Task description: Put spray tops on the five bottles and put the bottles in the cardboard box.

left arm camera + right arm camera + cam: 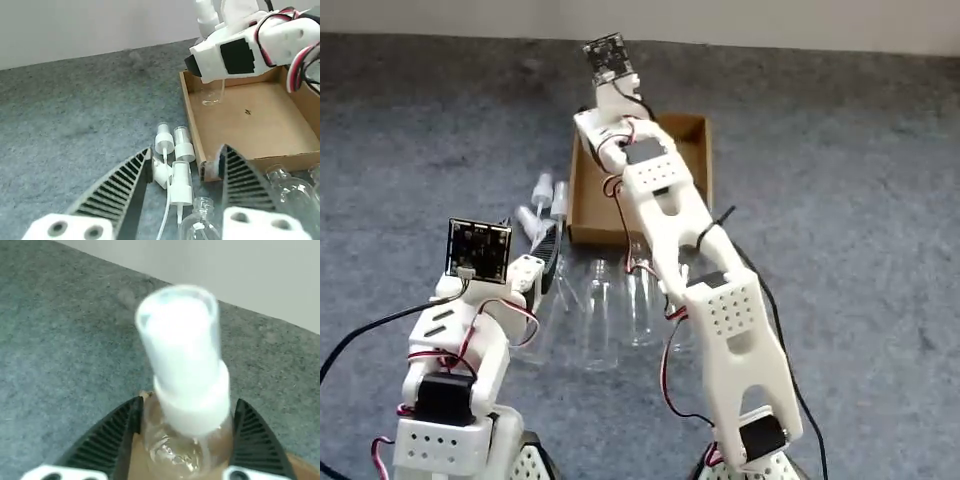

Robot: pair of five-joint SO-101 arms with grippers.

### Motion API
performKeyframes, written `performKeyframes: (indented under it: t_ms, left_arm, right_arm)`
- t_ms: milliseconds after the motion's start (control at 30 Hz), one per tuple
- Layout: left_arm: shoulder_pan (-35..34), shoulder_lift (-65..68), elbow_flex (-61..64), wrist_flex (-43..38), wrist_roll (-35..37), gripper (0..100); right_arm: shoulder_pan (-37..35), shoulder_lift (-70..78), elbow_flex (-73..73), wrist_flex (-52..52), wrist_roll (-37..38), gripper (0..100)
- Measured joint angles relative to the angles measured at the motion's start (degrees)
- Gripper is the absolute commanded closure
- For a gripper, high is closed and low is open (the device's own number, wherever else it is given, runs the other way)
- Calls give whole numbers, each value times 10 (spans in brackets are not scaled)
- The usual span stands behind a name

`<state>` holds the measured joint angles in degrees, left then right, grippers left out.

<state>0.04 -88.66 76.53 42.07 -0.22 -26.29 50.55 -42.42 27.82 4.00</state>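
Observation:
My right gripper [187, 409] is shut on a clear bottle with a white spray top [185, 365], held upright over the cardboard box [592, 205]. From the left wrist, that bottle's base [212, 95] hangs just above the box floor [260, 120] near its far left corner. Open and holding nothing, my left gripper [185, 150] sits just short of four loose white spray tops [172, 155] that lie on the grey carpet left of the box. Several uncapped clear bottles [605, 310] lie between the arms, necks toward the box.
The right arm [670, 215] stretches across the box and over the lying bottles. The box interior holds nothing else that I can see. Bare grey carpet [840, 200] spreads to the right of the box and to the far left.

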Motion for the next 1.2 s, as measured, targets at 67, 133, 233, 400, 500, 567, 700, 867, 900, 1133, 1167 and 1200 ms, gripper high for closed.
performKeyframes:
  t_ms: [67,133,233,400,500,567,700,867,900,1133,1167,1200]
  left_arm:
    - [0,0,0,0,0,829]
    - [0,0,0,0,0,829]
    - [0,0,0,0,0,829]
    - [0,0,0,0,0,829]
    - [0,0,0,0,0,829]
    - [0,0,0,0,0,829]
    - [0,0,0,0,0,829]
    - [0,0,0,0,0,829]
    - [0,0,0,0,0,829]
    - [0,0,0,0,0,829]
    - [0,0,0,0,0,829]
    - [0,0,0,0,0,829]
  right_arm:
    - [-1,0,-4,0,2,766]
    - [-1,0,-18,0,2,766]
    - [-1,0,-35,0,2,766]
    - [-1,0,-51,25,2,746]
    - [-1,0,-83,53,2,737]
    - [-1,0,-112,77,2,737]
    - [-1,0,-177,127,2,738]
    - [-1,0,-258,196,2,739]
    - [-1,0,-282,218,2,744]
    - [-1,0,-454,418,2,935]
    - [-1,0,-476,441,2,952]
    - [-1,0,-494,464,2,961]
